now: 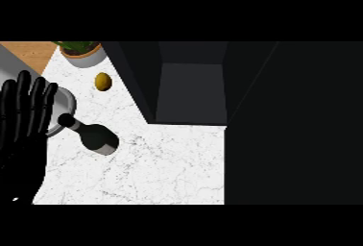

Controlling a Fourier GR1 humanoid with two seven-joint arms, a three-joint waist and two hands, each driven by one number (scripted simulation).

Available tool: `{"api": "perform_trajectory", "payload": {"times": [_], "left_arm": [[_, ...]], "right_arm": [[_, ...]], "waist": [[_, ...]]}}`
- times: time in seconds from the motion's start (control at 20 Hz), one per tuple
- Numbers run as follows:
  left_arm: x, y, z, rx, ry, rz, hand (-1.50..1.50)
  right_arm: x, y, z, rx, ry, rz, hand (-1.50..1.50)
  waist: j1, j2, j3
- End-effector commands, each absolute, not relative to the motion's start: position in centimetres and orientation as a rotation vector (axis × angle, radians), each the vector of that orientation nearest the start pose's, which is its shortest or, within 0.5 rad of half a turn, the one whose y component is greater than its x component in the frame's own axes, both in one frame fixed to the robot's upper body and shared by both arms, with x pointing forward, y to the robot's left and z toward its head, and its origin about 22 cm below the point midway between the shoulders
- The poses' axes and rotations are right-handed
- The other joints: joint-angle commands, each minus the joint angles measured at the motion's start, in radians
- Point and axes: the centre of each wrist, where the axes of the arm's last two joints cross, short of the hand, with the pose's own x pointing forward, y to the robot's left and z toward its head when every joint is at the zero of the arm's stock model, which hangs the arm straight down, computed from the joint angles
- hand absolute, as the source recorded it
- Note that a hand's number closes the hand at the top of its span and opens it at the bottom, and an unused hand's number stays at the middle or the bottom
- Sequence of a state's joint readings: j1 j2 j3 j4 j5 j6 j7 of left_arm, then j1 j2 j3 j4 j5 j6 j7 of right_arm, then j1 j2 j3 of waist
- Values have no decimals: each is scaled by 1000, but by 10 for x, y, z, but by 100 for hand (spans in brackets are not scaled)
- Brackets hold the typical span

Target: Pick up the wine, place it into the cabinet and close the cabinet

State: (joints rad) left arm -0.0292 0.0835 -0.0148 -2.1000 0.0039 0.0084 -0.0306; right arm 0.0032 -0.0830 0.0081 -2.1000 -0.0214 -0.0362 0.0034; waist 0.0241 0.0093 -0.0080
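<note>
head view looks steeply down on a white marbled counter (163, 168), where the wine bottle (96, 135) stands upright at the left, its neck toward the left hand (25, 113). that hand shows at the left edge with fingers straight and spread, holding nothing, just beside the bottle but apart from it. the right hand is not in view. the cabinet (191, 91) sits beyond and to the right of the bottle, dark inside, its door (294, 120) apparently swung open (the big black panel at right).

the step in hand looks like the pick-up, not yet begun. to do it well, i judge the fingers should come round the bottle's wide body rather than its neck, keeping it upright, and steer clear of the lemon (103, 81), the grey dish (60, 108) behind and the potted plant (81, 52).
</note>
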Motion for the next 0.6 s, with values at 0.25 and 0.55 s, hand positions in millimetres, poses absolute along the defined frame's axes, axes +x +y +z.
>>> {"api": "perform_trajectory", "payload": {"times": [0.25,0.55], "left_arm": [[198,231,101,-21,-2086,-202,-150],[183,203,110,-309,-1922,19,-150]], "right_arm": [[160,-237,121,-20,-2085,107,-150],[136,-237,141,216,-1923,234,-150]], "waist": [[-28,-11,8],[-29,-13,8]]}}
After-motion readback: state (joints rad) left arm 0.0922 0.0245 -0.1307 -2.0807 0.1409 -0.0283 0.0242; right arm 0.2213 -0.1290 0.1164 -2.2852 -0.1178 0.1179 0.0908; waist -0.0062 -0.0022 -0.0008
